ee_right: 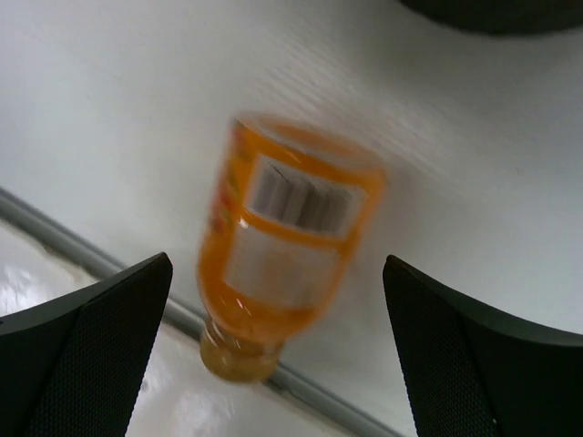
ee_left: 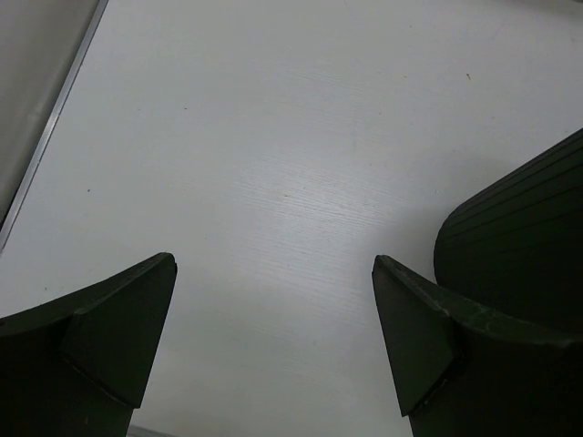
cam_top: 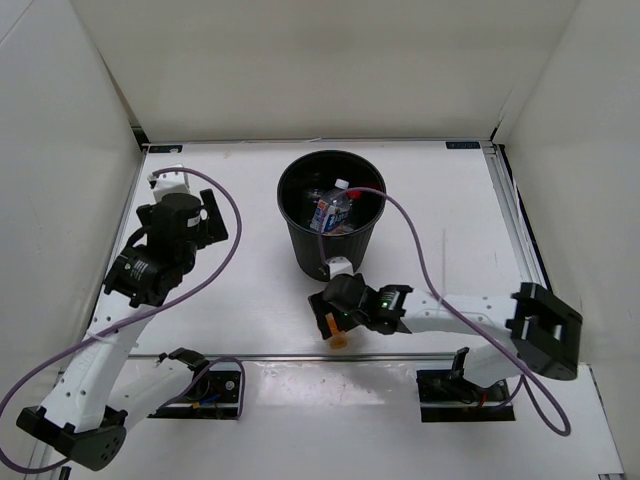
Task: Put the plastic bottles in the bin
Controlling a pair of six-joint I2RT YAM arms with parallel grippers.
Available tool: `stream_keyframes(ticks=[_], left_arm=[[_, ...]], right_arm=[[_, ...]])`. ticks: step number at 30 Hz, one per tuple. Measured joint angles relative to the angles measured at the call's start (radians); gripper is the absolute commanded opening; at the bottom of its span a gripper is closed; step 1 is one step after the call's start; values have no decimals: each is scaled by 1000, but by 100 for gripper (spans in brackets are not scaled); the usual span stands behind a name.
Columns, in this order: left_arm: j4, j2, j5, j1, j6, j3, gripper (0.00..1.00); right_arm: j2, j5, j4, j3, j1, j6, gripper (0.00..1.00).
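While squat orange bottle lies on table near bin, right gripper straddles it, fingers spread, not yet pinching. Pick-up step. Next: close on body, lift, clear rim, drop. Left gripper spread, empty, beside bin. Count: one bin; one bottle outside; blue-white-label bottle inside, others unclear.

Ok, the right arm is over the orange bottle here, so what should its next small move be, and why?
Probably close the right end effector on the orange bottle. It stands wide open with the bottle lying on the table between its two sides and touching neither. The wrist view is blurred, so a brief settle first seems wise. The bin is close by for the drop.
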State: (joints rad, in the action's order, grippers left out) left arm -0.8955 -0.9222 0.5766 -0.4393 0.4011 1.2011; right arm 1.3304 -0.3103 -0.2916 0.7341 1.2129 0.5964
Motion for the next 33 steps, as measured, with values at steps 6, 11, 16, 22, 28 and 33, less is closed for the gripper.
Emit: stream_keyframes(ticks=[6, 11, 16, 22, 28, 33], left_arm=[[-28, 26, 0, 0, -20, 0, 100], [-40, 61, 11, 0, -39, -19, 100], [-48, 101, 38, 0, -43, -47, 100], [-59, 148, 68, 0, 23, -111, 100], [-117, 157, 80, 0, 137, -183, 100], [-134, 161, 84, 0, 179, -192, 100]], right_arm=[[171, -4, 64, 101, 2, 0, 84], [180, 11, 60, 102, 8, 11, 52], [133, -2, -61, 110, 71, 51, 30], [2, -59, -397, 356, 204, 64, 30], [-13, -52, -512, 934, -2, -32, 35], [89, 43, -548, 1258, -336, -135, 54]])
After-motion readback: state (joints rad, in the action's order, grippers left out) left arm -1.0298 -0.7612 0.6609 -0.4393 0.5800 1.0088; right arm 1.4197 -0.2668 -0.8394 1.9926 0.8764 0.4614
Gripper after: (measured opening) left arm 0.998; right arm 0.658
